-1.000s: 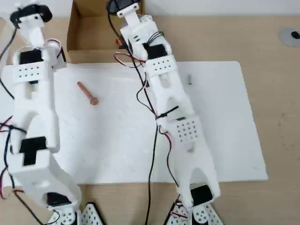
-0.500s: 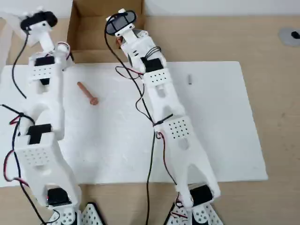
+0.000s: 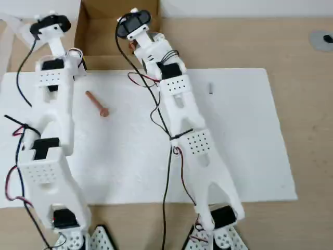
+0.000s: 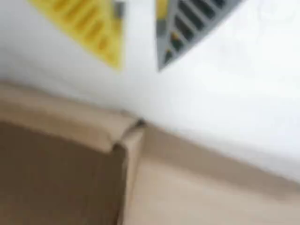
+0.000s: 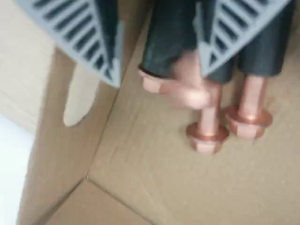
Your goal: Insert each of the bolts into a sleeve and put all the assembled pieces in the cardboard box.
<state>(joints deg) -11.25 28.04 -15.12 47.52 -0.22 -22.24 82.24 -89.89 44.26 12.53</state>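
Note:
The cardboard box point(image 3: 83, 49) stands at the back of the white foam mat point(image 3: 234, 146). My right arm's wrist point(image 3: 134, 23) hangs over the box. In the right wrist view my right gripper point(image 5: 159, 75) is open above the box floor point(image 5: 164, 192), with a blurred black sleeve holding a copper bolt point(image 5: 164, 51) between its fingers. Two more assembled pieces point(image 5: 248, 117) lie beside it. One loose copper bolt point(image 3: 97, 103) rests on the mat. My left gripper point(image 4: 138, 65) is open and holds nothing, up by the box's outer corner point(image 4: 126, 140).
A small dark piece point(image 3: 210, 88) lies on the mat to the right of my right arm. A white wall point(image 4: 225, 93) rises behind the box. Bare wooden table point(image 3: 307, 104) surrounds the mat.
My left arm has swung right, toward the box's left side. My right arm's wrist has drawn back a little toward the near side of the box.

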